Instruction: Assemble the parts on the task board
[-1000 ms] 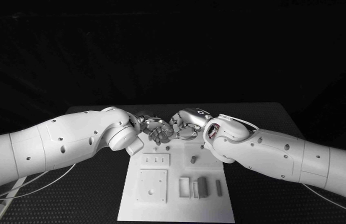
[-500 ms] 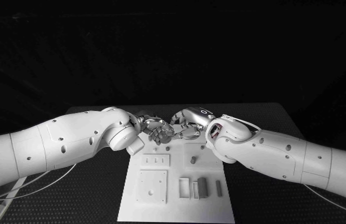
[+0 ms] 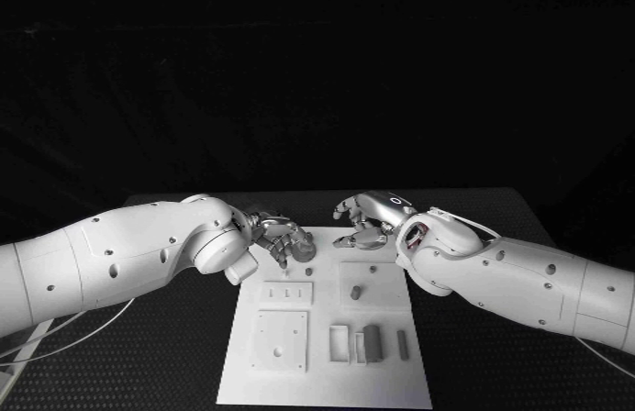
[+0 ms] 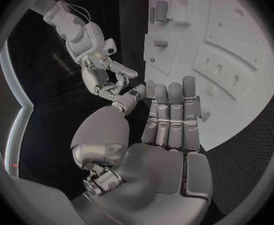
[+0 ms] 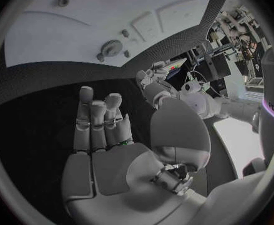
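Silver left hand point(image 3: 282, 238): I read it as closed on the small gear. In its wrist view the fingers point(image 4: 170, 112) lie straight, side by side, with a grey part at the fingertips. It hangs over the board's 11 o'clock corner, and I judge it is moving there to be close to the far sockets.
White task board point(image 3: 317, 385): lies flat in the middle of the black table point(image 3: 490, 338), long side running from 12 to 6 o'clock, so both hands can come at it from its sides.
Grey peg point(image 3: 355, 292): stands in the board just right of centre, at about 6 o'clock from the right hand and well apart from it.
Grey blocks point(image 3: 372, 341): sit together near the board's 5 o'clock end, far from both hands and untouched.
Small gear point(image 5: 110, 48): sits at the board's far edge, in the left hand's fingers; I judge this to be the part it has picked.
Silver right hand point(image 3: 367, 220): at 1 o'clock over the board's far edge. Its wrist view shows straight fingers and a bare palm, so I call it released, holding nothing.
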